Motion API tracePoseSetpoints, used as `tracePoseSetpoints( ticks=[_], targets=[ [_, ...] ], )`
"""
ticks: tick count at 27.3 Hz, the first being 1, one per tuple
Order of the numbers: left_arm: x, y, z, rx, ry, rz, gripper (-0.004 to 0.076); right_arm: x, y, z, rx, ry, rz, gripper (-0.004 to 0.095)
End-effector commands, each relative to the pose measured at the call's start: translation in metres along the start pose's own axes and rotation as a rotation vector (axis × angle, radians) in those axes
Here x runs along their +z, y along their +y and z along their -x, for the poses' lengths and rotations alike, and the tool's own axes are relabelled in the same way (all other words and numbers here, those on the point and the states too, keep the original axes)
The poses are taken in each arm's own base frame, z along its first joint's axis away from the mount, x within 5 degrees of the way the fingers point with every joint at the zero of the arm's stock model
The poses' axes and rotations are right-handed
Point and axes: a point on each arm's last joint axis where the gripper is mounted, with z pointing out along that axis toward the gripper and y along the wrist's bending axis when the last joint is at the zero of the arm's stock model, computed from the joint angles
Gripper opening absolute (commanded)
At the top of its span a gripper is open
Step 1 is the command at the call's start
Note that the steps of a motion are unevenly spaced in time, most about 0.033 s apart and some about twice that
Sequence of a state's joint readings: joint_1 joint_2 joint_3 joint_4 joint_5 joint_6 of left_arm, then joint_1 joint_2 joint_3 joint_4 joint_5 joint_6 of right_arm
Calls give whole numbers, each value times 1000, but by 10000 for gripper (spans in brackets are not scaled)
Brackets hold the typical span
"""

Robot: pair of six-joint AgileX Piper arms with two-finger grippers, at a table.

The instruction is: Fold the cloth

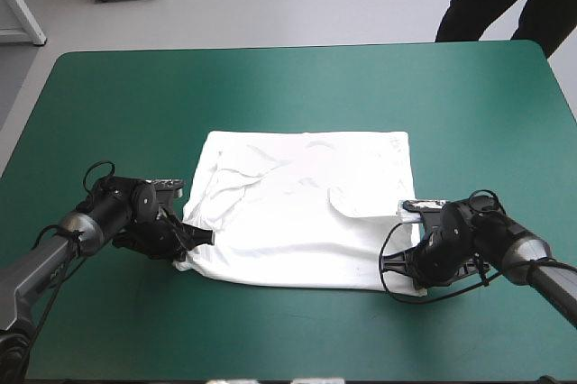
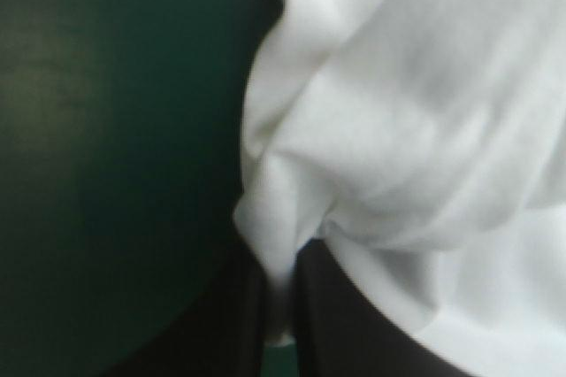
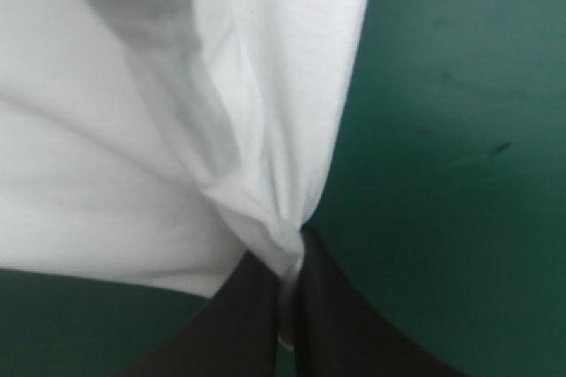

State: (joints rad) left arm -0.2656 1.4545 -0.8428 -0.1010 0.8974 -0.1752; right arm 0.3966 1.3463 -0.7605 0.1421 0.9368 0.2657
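Left gripper (image 1: pixel 200 238), right gripper (image 1: pixel 393 262) each clamped on a near T-shirt (image 1: pixel 302 208) corner. Risk: thin pinch slips on lifting; unequal pull skews fold.

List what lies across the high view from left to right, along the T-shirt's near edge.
In order: left gripper, jaws shut on the near left corner → T-shirt, spread flat → right gripper, jaws shut on the near right corner.
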Motion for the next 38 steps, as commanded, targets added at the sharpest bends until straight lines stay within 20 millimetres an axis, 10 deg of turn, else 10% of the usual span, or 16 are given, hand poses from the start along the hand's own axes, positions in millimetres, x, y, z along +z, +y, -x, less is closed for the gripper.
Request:
tracePoseSetpoints(
  ticks=[1, 13, 21, 38],
  targets=[
    [-24, -9, 17, 14, -119, -46, -9, -36, 7, 5, -16, -90, 37, -17],
    [-103, -24, 50, 79, -316, -93, -9, -128, 17, 41, -87, -418, -13, -17],
    [-145, -31, 74, 115, -532, -102, -9, -148, 3, 70, -50, -559, -103, -17],
    [-108, -45, 177, 158, -643, -22, -9, -120, 3, 192, -61, -667, -126, -17]
  ],
)
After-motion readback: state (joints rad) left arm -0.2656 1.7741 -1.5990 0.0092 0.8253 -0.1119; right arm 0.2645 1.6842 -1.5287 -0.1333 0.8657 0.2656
